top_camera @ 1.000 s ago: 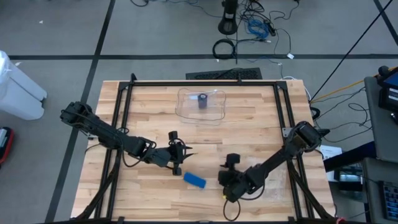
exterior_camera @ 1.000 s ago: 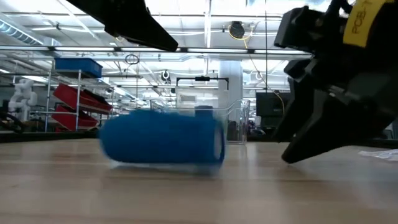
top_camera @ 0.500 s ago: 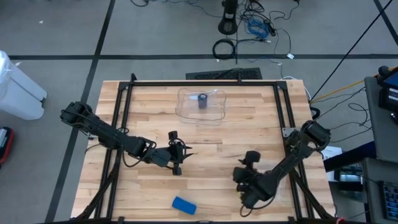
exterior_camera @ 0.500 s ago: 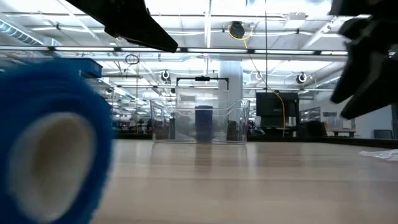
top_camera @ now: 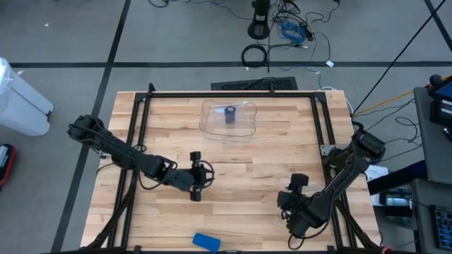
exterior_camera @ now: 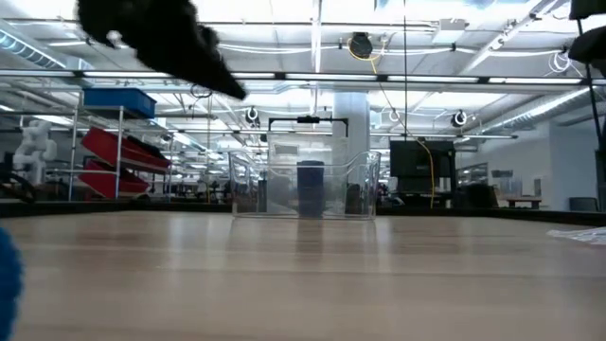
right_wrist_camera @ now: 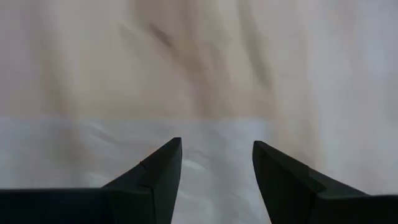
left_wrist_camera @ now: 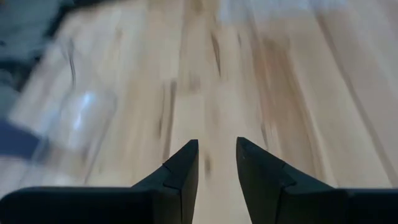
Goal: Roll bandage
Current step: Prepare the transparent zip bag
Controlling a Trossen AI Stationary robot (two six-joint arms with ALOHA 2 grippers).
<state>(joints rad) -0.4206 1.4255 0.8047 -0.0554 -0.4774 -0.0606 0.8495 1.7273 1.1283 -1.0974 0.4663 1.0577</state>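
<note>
Noting blue bandage roll [top_camera: 206,242] at near table edge, long axis approx left-right. We judge left gripper [top_camera: 209,176] nearer, jaws narrow, empty; right gripper [top_camera: 285,201] wider, empty.

Across my wooden bench [top_camera: 282,152], a clear plastic tray [top_camera: 229,119] sits at the far side with a dark little cylinder [top_camera: 230,114] standing upright inside. Beyond lie tangled cables [top_camera: 293,32] and a white bin [top_camera: 21,99] on the floor.
</note>
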